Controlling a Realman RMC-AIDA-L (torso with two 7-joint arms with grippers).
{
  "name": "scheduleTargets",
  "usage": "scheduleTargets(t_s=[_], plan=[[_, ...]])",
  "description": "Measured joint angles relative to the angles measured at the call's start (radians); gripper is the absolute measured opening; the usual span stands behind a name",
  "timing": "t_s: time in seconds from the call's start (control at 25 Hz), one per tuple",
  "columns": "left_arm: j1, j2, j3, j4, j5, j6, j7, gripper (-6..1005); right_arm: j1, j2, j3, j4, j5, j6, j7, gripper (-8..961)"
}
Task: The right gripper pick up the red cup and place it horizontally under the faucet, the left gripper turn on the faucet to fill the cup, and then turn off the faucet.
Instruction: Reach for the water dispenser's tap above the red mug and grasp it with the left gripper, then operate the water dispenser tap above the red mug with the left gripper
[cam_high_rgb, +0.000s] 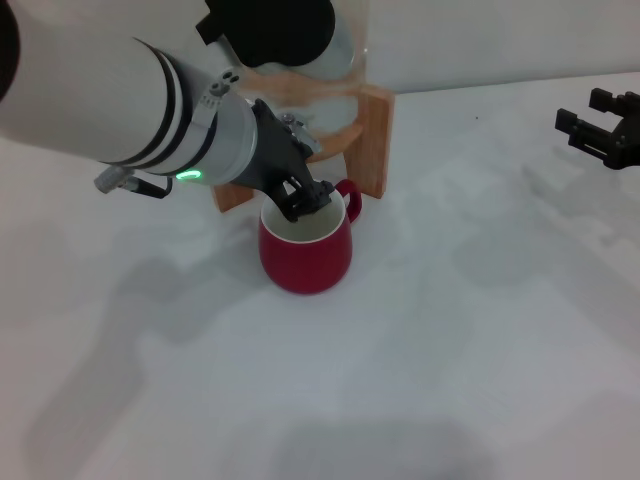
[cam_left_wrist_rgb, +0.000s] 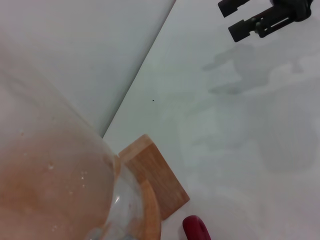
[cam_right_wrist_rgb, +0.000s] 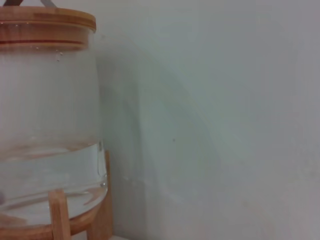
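- red cup (cam_high_rgb: 305, 250) stands upright on the white table (cam_high_rgb: 450, 330), directly beneath our left gripper (cam_high_rgb: 305, 198).
- we cannot tell how wide that claw is.
- our right gripper (cam_high_rgb: 600, 128), well apart, is parted and empty.

A white bench (cam_high_rgb: 470, 330) carries a wooden stand (cam_high_rgb: 372, 135), whose upright legs rest on the surface near the rear wall (cam_left_wrist_rgb: 75, 50), which is plain white and meets the bench along a straight edge. The stand cradles a clear glass dispenser (cam_right_wrist_rgb: 47, 125), rounded at its base, partly filled with clear liquid and closed by a wooden lid (cam_right_wrist_rgb: 47, 22). Soft grey shadows (cam_high_rgb: 150, 300) lie across the bench surface.
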Motion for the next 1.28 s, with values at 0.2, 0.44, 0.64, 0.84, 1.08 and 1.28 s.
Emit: scheduleTargets(t_s=[0.2,0.44,0.64,0.84,1.08,1.28], plan=[[0.002,-0.001,0.000,0.000,0.000,0.000,0.013,397,-0.004,0.000,0.001,0.000,0.000,-0.002,0.002,591],[-0.001,-0.001,0.002,0.000,0.000,0.001,0.014,397,-0.005,0.000,0.000,0.000,0.000,-0.008,0.003,590],[-0.003,0.000,0.002,0.000,0.000,0.008,0.015,397,-0.002,0.000,0.000,0.000,0.000,-0.012,0.003,590],[-0.003,0.001,0.002,0.000,0.000,0.009,0.018,397,0.000,0.000,0.000,0.000,0.000,-0.013,0.004,590],[-0.003,0.001,0.002,0.000,0.000,0.011,0.030,397,0.002,0.001,0.000,0.000,0.000,-0.013,0.004,590],[-0.006,0.000,0.002,-0.010,0.000,0.019,0.032,397,0.003,0.000,0.000,0.000,0.000,-0.013,0.004,590]])
